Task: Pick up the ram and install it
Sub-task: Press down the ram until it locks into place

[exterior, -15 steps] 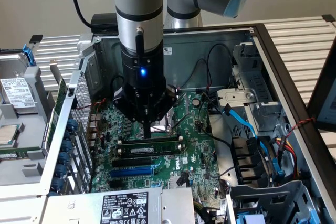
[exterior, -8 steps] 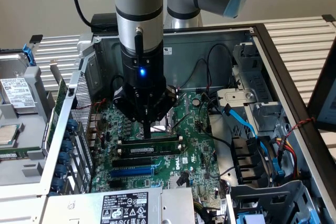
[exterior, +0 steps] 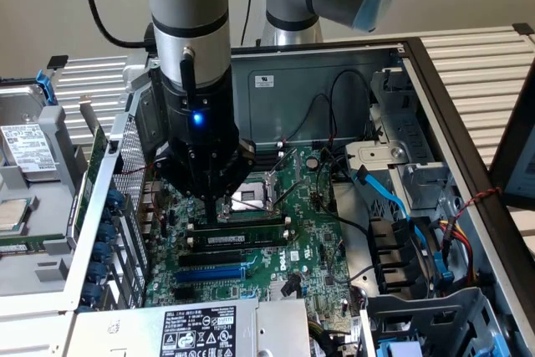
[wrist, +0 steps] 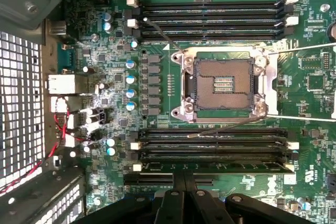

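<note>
The long, thin green ram stick with black chips and a white label strip sits edge-up in one of the black memory slots on the green motherboard, in the slot bank on the near side of the empty silver-framed processor socket; in the wrist view the ram lies in the slot closest to the gripper. The black gripper stands directly above that bank, its fingers drawn fully together and holding nothing, with the tip pressing down at the slots just beside the ram; whether it actually touches the stick cannot be told. A blue expansion slot runs parallel on the near side of the ram. A second bank of black slots lies on the far side of the socket.

All of this rests inside an open grey metal computer case, which also holds black cables, a blue cable, and a grey labelled power supply at the front.
</note>
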You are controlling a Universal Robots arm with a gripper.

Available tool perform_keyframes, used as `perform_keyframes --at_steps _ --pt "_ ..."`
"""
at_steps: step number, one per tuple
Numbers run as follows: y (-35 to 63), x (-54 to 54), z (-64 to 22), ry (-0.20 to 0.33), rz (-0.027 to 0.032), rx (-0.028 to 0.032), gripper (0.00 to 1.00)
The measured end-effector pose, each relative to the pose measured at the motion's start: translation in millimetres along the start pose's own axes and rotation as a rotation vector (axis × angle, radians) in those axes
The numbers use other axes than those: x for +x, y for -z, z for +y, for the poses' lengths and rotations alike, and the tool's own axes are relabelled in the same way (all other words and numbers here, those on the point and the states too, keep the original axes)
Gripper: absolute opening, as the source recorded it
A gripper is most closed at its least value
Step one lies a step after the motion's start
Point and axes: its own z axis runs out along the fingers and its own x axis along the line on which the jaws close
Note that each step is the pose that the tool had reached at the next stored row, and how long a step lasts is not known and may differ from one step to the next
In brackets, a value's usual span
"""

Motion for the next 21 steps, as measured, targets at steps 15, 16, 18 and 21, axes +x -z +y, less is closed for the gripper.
perform_keyframes --at_steps 15,16,18,21 --pt "-19.6 15.9 -0.6 -0.056 -0.0254 -0.0022 0.1" --pt "-19.8 16.2 -0.6 -0.059 -0.0252 -0.002 0.1" --pt "-20.2 16.7 -0.6 -0.064 -0.0251 -0.0019 0.1" --pt "-20.4 16.8 -0.6 -0.072 -0.0254 -0.0013 0.1"
